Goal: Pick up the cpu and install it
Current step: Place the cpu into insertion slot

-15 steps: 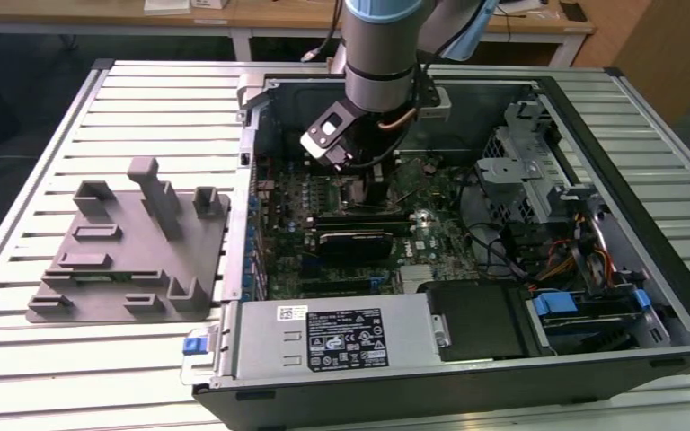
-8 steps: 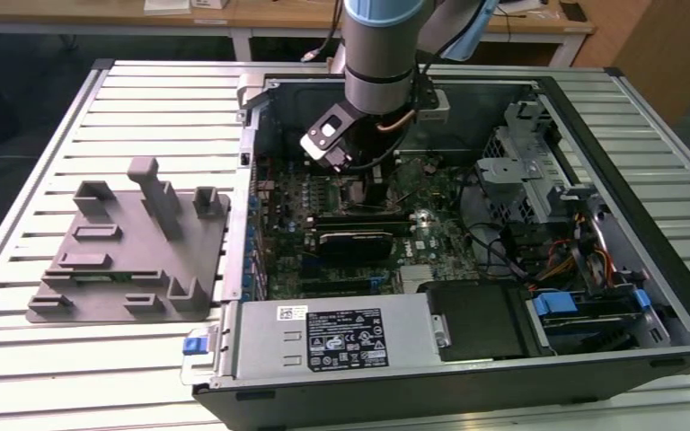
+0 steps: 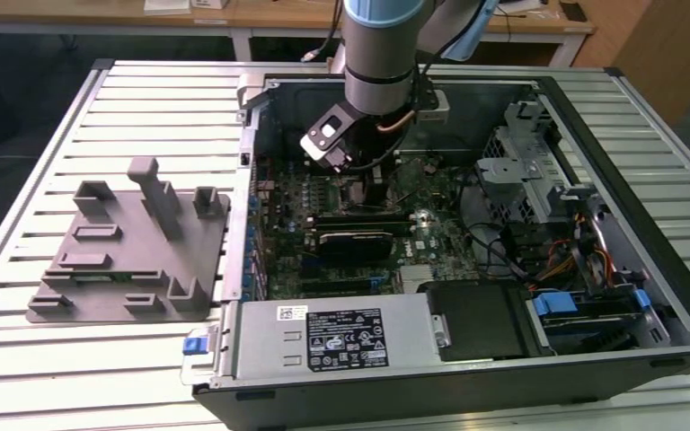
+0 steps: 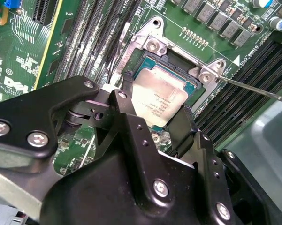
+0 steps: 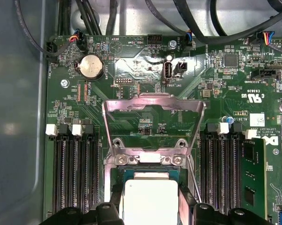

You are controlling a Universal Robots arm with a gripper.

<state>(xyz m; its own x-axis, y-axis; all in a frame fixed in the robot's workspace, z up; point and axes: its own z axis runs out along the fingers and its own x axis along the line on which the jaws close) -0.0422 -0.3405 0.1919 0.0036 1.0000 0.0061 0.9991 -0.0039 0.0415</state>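
fingers of the gripper were closed on the cpu, one black finger against each of two opposite edges, with no gap visible in either wrist view. the cpu lay flat with its silver metal top facing up. it sat within the socket frame on the green motherboard, and its edges ran parallel to the frame's sides. the chip was close to square, so no long axis stood out; the printed lines on its top ran parallel to the edges that the fingers held. whether it was fully seated or held just above the contacts could not be told.

in the first wrist view the metal load plate stood open beyond the cpu, and memory slots ran along both sides of the socket. a thin lever rod stuck out from one corner of the frame.

in the exterior view the gripper reached down into the open computer case, which lay on a slatted tabletop. a grey fixture block sat beside the case, towards the exterior view's left.
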